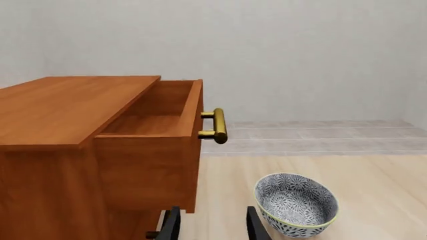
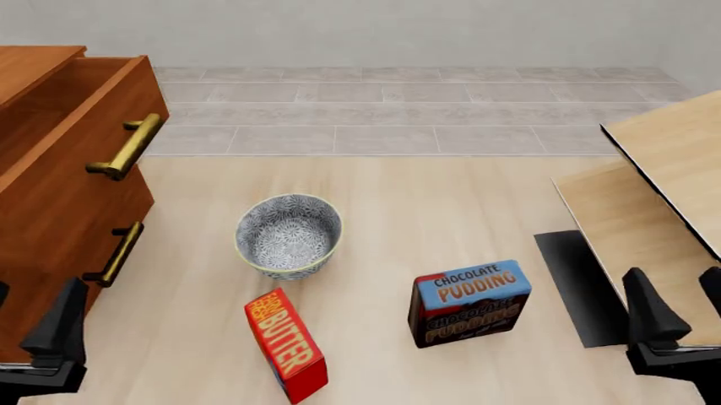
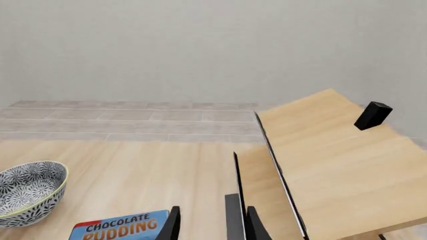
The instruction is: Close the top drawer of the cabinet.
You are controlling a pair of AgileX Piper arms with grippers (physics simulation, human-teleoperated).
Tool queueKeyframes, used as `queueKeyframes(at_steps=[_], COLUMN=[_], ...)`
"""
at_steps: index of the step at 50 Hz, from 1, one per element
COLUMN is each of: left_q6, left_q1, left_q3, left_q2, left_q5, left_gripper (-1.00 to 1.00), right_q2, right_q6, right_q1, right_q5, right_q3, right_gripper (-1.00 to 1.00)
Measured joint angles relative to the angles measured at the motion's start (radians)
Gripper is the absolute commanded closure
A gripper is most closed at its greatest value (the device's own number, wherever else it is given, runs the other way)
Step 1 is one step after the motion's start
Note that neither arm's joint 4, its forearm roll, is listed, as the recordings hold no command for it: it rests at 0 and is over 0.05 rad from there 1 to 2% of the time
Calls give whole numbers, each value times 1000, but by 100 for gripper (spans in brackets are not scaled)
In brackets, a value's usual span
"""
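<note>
Top drawer (image 2: 84,160): pulled well out of the cabinet (image 2: 34,59) at the table's 9 o'clock edge in the front view, its brass handle (image 2: 127,146) facing the table's middle; the inside looks bare in the left wrist view.
Lower drawer: shut beneath it, its handle (image 2: 117,252) showing; anything lower is cut off.
Bowl (image 2: 289,234): patterned, upright, near the table's middle, just off the cabinet's front.
Butter box (image 2: 286,344): red, toward 6 o'clock from the bowl, apart from it.
Pudding box (image 2: 470,302): toward 4 o'clock from the bowl.
Pale wood panels (image 2: 664,169): at 3 o'clock, partly cropped.
Left gripper (image 1: 208,225): fingers parted, holding nothing, low at 7 o'clock, short of the cabinet.
Right gripper (image 3: 210,225): fingers apart, empty, at 5 o'clock beside the panels; only fingertips show.
</note>
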Motion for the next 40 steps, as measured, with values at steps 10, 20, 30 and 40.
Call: queueKeyframes(at_steps=[10, 20, 30, 40], left_q6=[0, 33, 125, 250], left_q1=[1, -18, -42, -62], left_q3=[3, 5, -9, -25], left_q2=[-59, -83, -86, -11], left_q5=[106, 144, 136, 35], left_gripper=[-100, -100, -100, -100], right_q2=[-146, -204, -226, -233], right_q6=[12, 19, 22, 20], right_q1=[-6, 2, 12, 22], right_q5=[115, 161, 179, 185], right_q3=[32, 44, 48, 50], right_gripper=[-100, -100, -100, -100])
